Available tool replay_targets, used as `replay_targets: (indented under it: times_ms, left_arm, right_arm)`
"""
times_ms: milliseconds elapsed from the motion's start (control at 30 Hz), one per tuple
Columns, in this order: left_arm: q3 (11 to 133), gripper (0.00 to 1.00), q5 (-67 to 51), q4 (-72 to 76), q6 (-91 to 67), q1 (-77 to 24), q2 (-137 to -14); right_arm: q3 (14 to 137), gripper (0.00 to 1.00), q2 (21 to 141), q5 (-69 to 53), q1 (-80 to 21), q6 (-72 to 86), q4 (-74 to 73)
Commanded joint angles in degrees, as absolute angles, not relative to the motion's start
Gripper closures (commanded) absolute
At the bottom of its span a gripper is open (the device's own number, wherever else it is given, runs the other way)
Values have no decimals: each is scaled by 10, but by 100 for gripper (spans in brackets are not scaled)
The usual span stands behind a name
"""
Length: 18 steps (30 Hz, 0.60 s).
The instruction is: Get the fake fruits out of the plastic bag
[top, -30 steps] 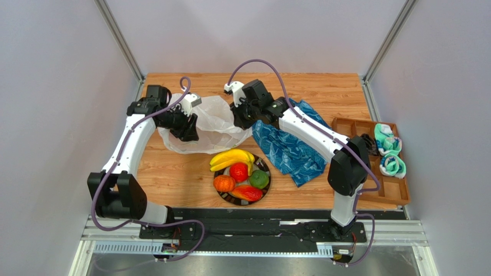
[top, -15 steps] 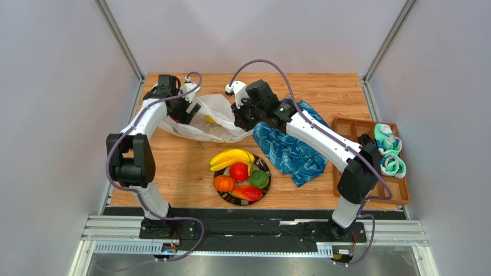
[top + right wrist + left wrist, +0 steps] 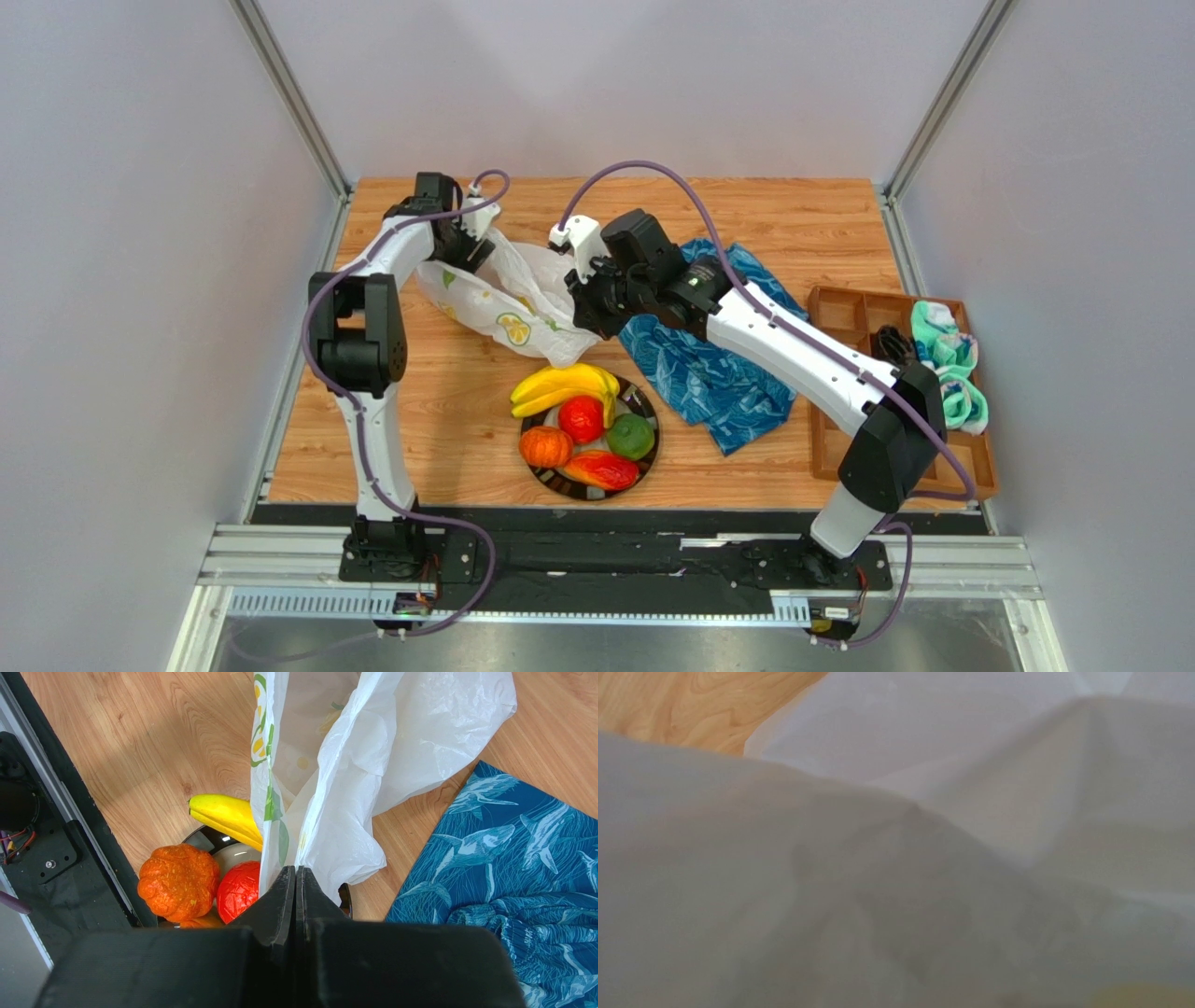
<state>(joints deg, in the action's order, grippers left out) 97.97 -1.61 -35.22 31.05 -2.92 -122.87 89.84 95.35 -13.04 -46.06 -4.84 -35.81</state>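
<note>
Fruits, top view: five fake fruits [image 3: 581, 417] sit on plate [image 3: 558, 485]; removal looks unfinished.
Bag, top view: plastic bag [image 3: 512, 301] hangs limp beyond plate, between left gripper [image 3: 467, 252] and right gripper [image 3: 584, 311].
Left wrist view: bag film fills frame; grip cannot be told.
Right wrist view: jaws clamped on bag edge above plate; contents unconfirmed.

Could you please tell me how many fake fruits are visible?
5, all on the plate: banana bunch at the far edge, red round central, orange one left, green one right, mango shape nearest. The plastic bag may hide more.
</note>
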Motion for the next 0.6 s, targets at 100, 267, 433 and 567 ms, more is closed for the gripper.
replay_targets:
  times_ms: [100,267,433,567]
  left_arm:
    - [967,53,-148,-424,288,-25,-1099]
    - [973,61,-280,-526,288,-19,-997]
    - [981,61,-410,-640,289,-18,-926]
    - [980,71,-490,-696,286,-18,-894]
  right_arm:
    - [929,100,963,-127,-463,-61,-354]
    - [947,100,994,-117,-462,-65,-345]
    - [974,100,1031,-93,-459,-75,-342]
    - [1005,100,1066,-73,-451,-81,-338]
